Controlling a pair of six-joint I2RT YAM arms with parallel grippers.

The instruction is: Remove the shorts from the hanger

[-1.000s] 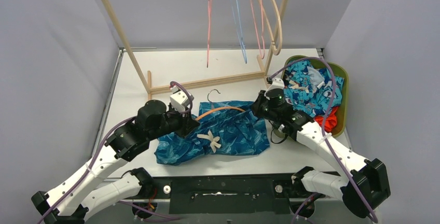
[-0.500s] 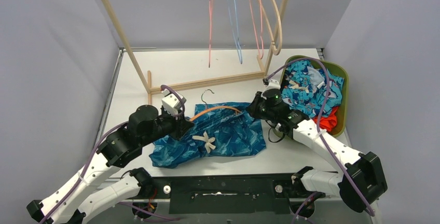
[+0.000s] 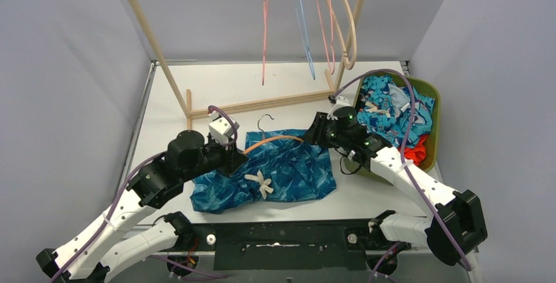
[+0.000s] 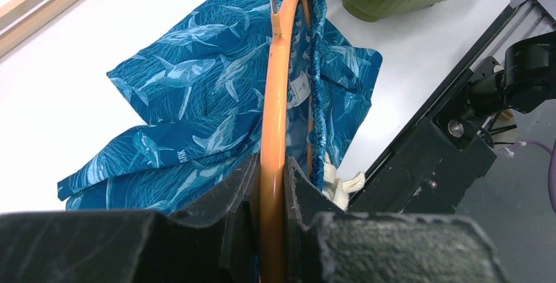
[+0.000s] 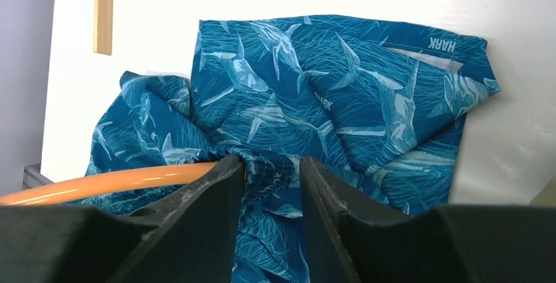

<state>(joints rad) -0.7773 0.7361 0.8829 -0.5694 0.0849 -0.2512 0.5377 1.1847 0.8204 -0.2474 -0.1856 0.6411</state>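
Blue shark-print shorts [image 3: 288, 171] lie crumpled on the white table, still threaded on an orange hanger [image 3: 272, 141] whose metal hook [image 3: 263, 120] points to the back. My left gripper [image 3: 235, 158] is shut on the hanger's orange arm [image 4: 274, 99] at its left end, with the shorts [image 4: 197, 119] spread beyond. My right gripper [image 3: 313, 132] stands at the hanger's right end. In the right wrist view its jaws [image 5: 271, 162] are open around the bunched waistband [image 5: 272, 168], which touches the left finger only. The orange arm [image 5: 111, 183] runs off to the left.
A wooden clothes rack [image 3: 174, 86] stands at the back with several bare hangers [image 3: 301, 27] on its rail. A green basket [image 3: 435, 126] at the right holds other shorts [image 3: 393, 109], turquoise print and an orange-red pair [image 3: 414, 150]. A white drawstring [image 3: 262, 183] lies on the shorts.
My right gripper has opened and released the waistband it was pinching. Both arms, the hanger and the shorts have shifted a little to the left.
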